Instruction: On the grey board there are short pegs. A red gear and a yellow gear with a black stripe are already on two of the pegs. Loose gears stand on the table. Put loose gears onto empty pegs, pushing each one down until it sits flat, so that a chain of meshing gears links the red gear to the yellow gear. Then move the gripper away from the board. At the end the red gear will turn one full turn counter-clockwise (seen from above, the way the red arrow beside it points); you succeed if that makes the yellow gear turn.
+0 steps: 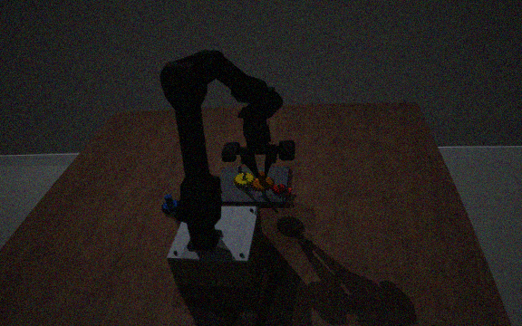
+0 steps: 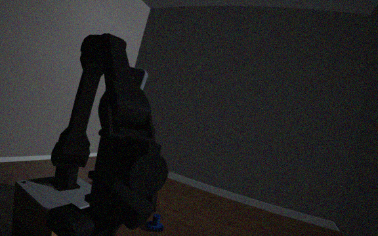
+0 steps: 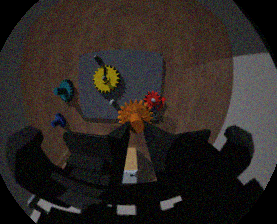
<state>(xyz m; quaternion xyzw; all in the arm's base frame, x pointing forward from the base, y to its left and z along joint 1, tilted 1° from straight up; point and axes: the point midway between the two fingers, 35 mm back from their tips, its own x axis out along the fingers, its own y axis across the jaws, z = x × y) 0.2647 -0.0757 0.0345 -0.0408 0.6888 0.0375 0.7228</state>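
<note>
My gripper (image 1: 262,175) (image 3: 136,124) is shut on the hub of an orange gear (image 1: 261,182) (image 3: 135,111). The gear is over the near part of the grey board (image 1: 231,197) (image 3: 134,60); its exact height is hard to tell. The yellow gear (image 1: 244,178) (image 3: 107,87) with the black stripe sits on the board to the left, and the red gear (image 1: 280,189) (image 3: 153,100) to the right. In the wrist view the orange gear overlaps the red gear's edge. A peg (image 3: 112,102) shows between the yellow and orange gears, another peg (image 3: 97,59) behind the yellow gear. The arm hides the board in the exterior view.
A blue gear (image 1: 169,206) (image 2: 155,225) (image 3: 58,120) and a teal gear (image 3: 65,90) stand on the table left of the board. The arm's pale base plate (image 1: 238,226) is in front of the board. The scene is dark and grainy.
</note>
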